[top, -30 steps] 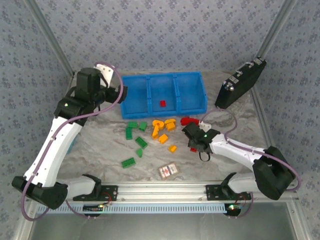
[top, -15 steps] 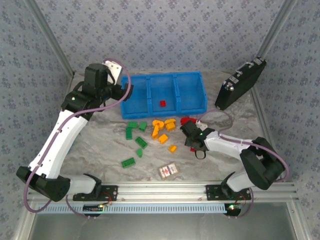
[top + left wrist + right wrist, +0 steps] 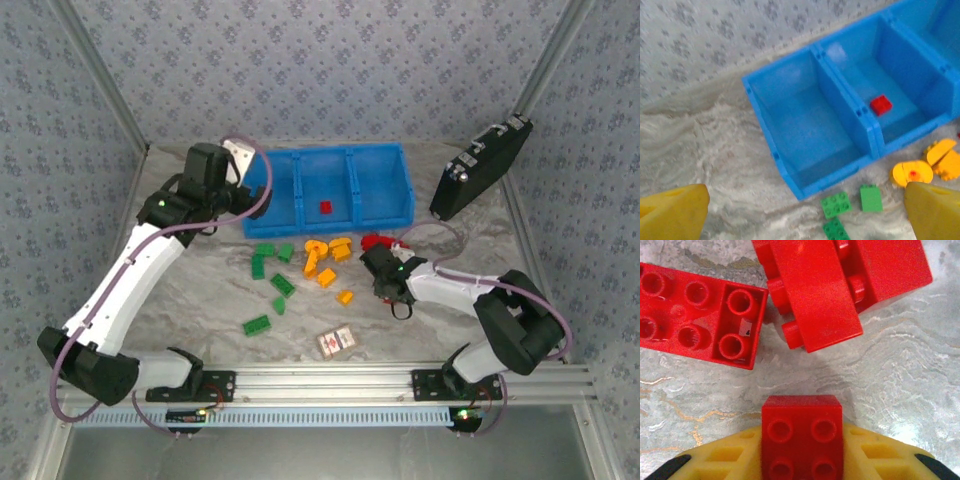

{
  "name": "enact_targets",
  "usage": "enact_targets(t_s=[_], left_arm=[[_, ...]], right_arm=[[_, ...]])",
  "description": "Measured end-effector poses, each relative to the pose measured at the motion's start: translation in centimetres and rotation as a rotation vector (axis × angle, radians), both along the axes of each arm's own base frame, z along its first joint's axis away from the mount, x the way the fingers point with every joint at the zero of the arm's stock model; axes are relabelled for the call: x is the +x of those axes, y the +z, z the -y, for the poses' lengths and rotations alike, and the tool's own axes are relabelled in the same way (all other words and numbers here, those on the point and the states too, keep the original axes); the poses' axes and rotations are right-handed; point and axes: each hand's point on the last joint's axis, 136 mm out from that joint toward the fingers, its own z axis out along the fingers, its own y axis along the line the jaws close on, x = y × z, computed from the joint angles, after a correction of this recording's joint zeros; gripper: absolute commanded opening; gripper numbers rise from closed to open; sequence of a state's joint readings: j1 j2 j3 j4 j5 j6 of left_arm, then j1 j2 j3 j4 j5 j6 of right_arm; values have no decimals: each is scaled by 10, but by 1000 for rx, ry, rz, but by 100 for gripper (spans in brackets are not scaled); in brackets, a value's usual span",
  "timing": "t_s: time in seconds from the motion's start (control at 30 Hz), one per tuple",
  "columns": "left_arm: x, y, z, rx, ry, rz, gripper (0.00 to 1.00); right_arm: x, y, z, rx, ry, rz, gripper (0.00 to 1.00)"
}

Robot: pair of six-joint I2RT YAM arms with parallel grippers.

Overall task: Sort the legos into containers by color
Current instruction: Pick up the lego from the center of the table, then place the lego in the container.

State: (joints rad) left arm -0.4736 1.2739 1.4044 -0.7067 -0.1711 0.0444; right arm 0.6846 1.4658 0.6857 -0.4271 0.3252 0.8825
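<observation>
Red brick sits pinched between our right gripper's fingers. The blue bin lies ahead and leftward of it. Our left gripper, spread wide, hovers nearer that bin.

Bright, even light, soft shadows; bin blurred in left wrist view

Blue three-compartment bin; one red brick in middle compartment. Green bricks, orange bricks, red bricks scattered just in front.

1 overhead, 2 close wrist views; bin in overhead, left
</observation>
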Motion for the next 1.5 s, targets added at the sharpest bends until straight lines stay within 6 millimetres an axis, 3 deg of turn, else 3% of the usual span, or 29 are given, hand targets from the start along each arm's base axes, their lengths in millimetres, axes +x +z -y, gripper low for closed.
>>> enact_targets(t_s=[0.1,0.2,0.37,0.53,0.67,0.77,0.9,1.03,1.27,1.5], left_arm=[[-7,-18,-10,-9,18,-41,100],[-9,-23,-24,-28,57,-52,100],[-14,-26,-37,-43,82,-49,100],[-24,-44,-49,-37,101,-82,100],[-31,-50,-60,-46,126,-94,100],[-34,-49,-63,-65,130,-89,100],[-45,-63,-60,-89,107,-120,100],[-57,-88,-57,-108,101,-188,100],[-93,-136,-52,-175,126,-302,100],[-129,-177,-22,-206,81,-443,100]], right_arm=[[0,1,1,-8,16,-5,33],[-1,7,0,-16,33,-11,32],[16,39,-12,-5,79,29,32],[58,104,-40,37,158,152,32],[109,152,-71,47,242,260,32],[145,163,-94,25,313,303,32],[188,152,-119,-7,396,304,32],[212,128,-131,-21,446,271,32],[233,103,-150,-6,502,238,34],[239,79,-163,11,538,200,43]])
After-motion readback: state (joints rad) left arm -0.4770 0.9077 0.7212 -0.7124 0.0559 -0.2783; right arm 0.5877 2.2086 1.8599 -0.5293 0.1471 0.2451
